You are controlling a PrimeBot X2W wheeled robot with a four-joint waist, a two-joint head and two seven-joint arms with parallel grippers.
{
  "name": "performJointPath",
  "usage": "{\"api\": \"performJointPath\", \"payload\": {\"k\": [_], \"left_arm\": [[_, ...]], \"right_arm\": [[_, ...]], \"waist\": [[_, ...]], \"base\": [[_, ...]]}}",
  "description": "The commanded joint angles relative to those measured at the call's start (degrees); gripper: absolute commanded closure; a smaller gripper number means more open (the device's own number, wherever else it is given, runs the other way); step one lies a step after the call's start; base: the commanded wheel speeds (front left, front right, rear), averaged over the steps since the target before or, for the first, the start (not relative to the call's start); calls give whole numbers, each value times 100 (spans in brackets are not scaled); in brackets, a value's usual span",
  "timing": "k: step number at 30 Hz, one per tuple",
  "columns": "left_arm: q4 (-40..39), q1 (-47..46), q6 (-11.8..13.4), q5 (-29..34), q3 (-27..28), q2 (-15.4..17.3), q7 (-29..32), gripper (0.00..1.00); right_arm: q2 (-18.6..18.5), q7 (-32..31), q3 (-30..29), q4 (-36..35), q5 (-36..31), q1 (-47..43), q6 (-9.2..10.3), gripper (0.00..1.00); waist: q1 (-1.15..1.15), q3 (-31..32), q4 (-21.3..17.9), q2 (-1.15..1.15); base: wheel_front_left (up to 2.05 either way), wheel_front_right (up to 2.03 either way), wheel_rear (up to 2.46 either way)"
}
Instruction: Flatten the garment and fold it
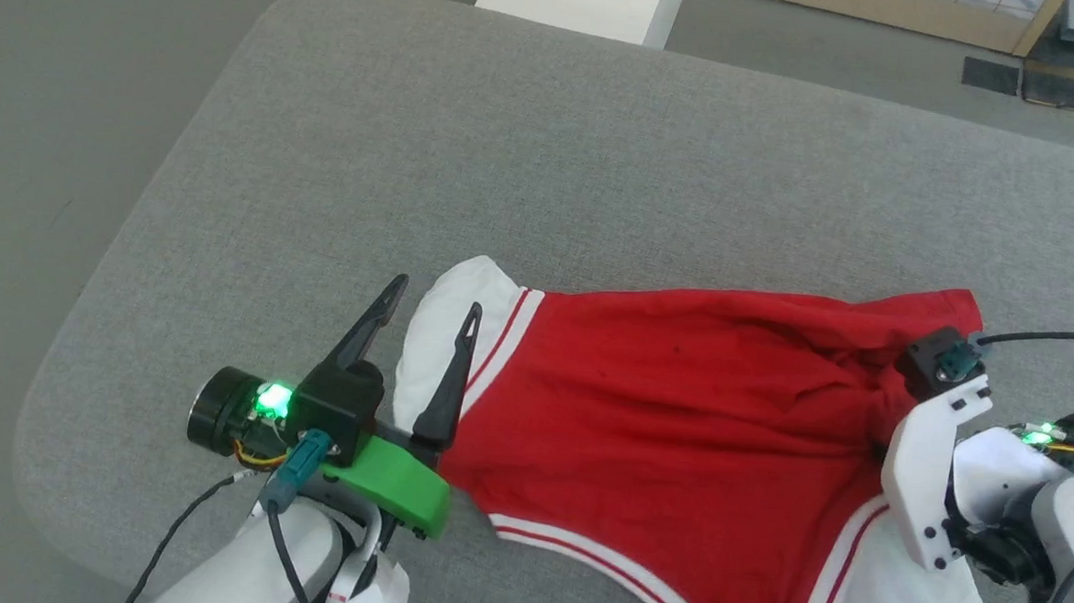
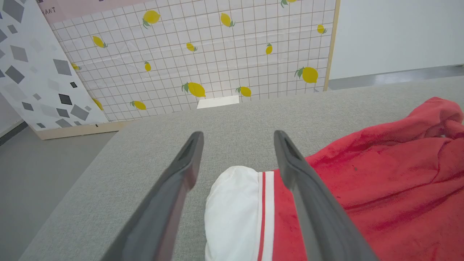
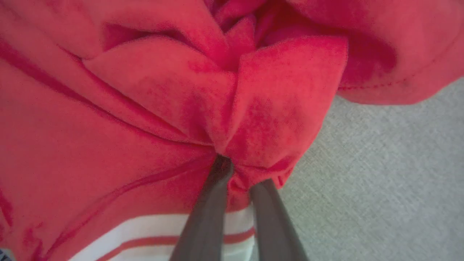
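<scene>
Right wrist view: right claw (image 3: 240, 174) pinches bunched garment (image 3: 127, 127).

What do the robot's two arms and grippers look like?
Both grippers have long, dark, tapered fingers. The left gripper has a black body, a green plastic bracket, a green light and a teal-plugged black cable. The right gripper carries a white bracket and a tagged black cable. The forearms are pale.

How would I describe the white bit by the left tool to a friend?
On the grey table lies a red garment. At its end by the open left tool is a rounded white sleeve, stripe-edged; the other white sleeve lies by the right tool.
</scene>
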State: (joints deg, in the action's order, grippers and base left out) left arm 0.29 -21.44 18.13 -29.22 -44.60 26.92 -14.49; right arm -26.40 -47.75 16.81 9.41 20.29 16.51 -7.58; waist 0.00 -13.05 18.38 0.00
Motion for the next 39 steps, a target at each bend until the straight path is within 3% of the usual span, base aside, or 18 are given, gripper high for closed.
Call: {"api": "performJointPath", "payload": {"k": [1, 12, 17, 21, 22, 23, 31, 39], "left_arm": [[44, -61, -49, 100, 47, -48, -47, 0], [31, -80, -91, 96, 27, -132, -49, 0], [25, -108, -119, 103, 28, -185, -49, 0], [62, -107, -124, 95, 51, -207, -50, 0], [67, -106, -125, 94, 60, -209, -50, 0], [73, -104, -125, 93, 71, -212, -50, 0], [165, -16, -102, 30, 163, -194, -51, 0], [208, 114, -2, -115, 267, -133, -1, 0]], "right_arm": [[-174, 184, 48, 139, -204, 79, 9, 100], [-933, 710, 515, 341, -235, 1059, 9, 100], [-1165, 906, 720, 853, -366, 1567, 9, 100], [-1140, 1053, 661, 1421, -423, 1732, 9, 100], [-1089, 1098, 631, 1521, -405, 1737, 9, 79], [-1029, 1178, 615, 1620, -392, 1733, 9, 0], [-621, 1936, 341, 1879, -35, 1668, 9, 0], [-470, 3151, -234, 1088, 346, 1204, 9, 0]], "waist": [[0, 88, 10, 0], [0, 145, 109, 0], [0, 7, 201, 0], [0, -27, 247, 0], [0, -29, 249, 0], [0, -25, 248, 0], [0, 287, 17, 0], [0, 752, -351, 0]], "base": [[0, 0, 0], [0, 0, 0], [0, 0, 0], [0, 0, 0], [0, 0, 0], [0, 0, 0], [0, 0, 0], [0, 0, 0]]}}
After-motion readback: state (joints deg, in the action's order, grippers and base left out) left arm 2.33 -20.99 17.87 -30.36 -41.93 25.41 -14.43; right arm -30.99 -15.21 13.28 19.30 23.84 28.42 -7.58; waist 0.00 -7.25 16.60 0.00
